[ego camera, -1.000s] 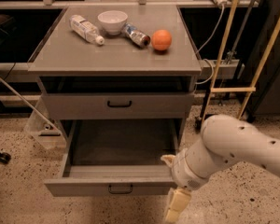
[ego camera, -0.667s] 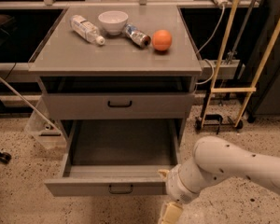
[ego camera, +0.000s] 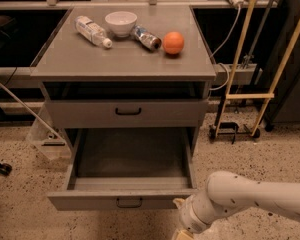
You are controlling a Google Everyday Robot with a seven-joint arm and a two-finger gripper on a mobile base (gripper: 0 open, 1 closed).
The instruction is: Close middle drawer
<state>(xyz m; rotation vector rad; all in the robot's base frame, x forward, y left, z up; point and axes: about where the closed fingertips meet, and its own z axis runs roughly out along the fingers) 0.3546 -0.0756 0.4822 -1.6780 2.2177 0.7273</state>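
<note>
- Middle drawer (ego camera: 122, 200): pulled well out of the grey cabinet (ego camera: 125, 59), front panel low in the camera view, inside bare. Small dark loop handle (ego camera: 129, 203) at the centre of its front.
- Top drawer (ego camera: 127, 113): pushed in flush, directly above the open one, with a dark handle at its centre. A dark open slot lies between it and the cabinet top.
- Gripper (ego camera: 182, 232): at the bottom edge of the view, just off the right-hand corner of the middle drawer's front and slightly below it. It is mostly cut off by the edge of the view, but it is apart. It grips nothing that can be seen.
- Arm (ego camera: 250, 199): white, speckled, entering from the lower right and running left to the wrist beside the drawer corner.
- On the cabinet top: clear plastic bottle (ego camera: 92, 31) lying on its side at the left; white bowl (ego camera: 121, 23) upright just beside it; a smaller container (ego camera: 146, 37) lying tilted to the right of the bowl; orange (ego camera: 173, 42) next to that.
- Right of the cabinet: pale wooden poles (ego camera: 240, 59) with a crossbar, standing close to the cabinet's side; a white cable (ego camera: 230, 29) hangs behind them.
- Left of the cabinet: clear plastic bin (ego camera: 42, 134) on the speckled floor (ego camera: 20, 219).
- Nothing lies in the drawer's track or in front of its panel.
</note>
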